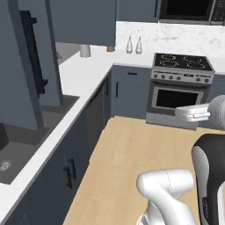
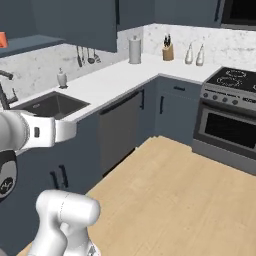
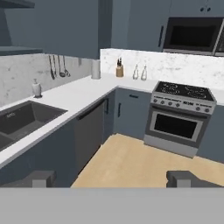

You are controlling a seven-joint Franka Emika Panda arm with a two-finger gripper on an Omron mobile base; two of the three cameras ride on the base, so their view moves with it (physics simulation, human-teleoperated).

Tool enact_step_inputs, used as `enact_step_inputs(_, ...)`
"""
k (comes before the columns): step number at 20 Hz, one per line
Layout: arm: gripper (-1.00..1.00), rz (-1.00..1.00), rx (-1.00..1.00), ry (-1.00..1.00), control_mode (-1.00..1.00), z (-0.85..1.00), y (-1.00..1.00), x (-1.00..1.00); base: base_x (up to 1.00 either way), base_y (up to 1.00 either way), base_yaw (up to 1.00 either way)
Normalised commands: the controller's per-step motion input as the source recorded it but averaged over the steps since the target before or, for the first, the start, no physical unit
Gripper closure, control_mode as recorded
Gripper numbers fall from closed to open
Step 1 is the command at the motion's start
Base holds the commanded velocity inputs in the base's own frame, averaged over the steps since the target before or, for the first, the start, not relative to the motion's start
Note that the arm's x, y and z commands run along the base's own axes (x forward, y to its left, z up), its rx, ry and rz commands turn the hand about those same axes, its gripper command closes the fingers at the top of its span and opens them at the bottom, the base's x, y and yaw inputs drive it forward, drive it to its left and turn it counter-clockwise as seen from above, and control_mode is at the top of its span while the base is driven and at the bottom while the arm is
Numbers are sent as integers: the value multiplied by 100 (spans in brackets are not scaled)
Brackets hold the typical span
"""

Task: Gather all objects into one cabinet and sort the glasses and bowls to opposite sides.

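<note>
Now my gripper [image 3: 112, 178] spread wide, nothing betw fingers [image 3: 40, 178], free to take first vessel. Orange cup [image 2: 2, 39] on cabinet [image 2: 30, 44] shelf, far up-left of tips, above sink [image 3: 19, 118]. Other vessels: can't tell where.

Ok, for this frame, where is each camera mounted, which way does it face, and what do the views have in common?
Left base view: behind the arm's left, looking forward over the white L-shaped counter; white arm at lower right.
Right base view: behind the arm's right, facing the dark sunken sink; white arm at lower left.
Hand view: on the hand, looking along the open end effector across the room.
All three share the steel stove with black cooktop.
</note>
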Motion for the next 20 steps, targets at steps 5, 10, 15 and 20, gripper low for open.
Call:
enact_step_inputs(5,-100,0,0,0,100,0,0,0,100,-89,-8)
enact_step_inputs(10,-100,0,0,0,100,0,0,0,99,-72,11)
enact_step_inputs(15,-100,0,0,0,100,0,0,0,92,-64,29)
enact_step_inputs(20,-100,0,0,0,100,0,0,0,47,-21,44)
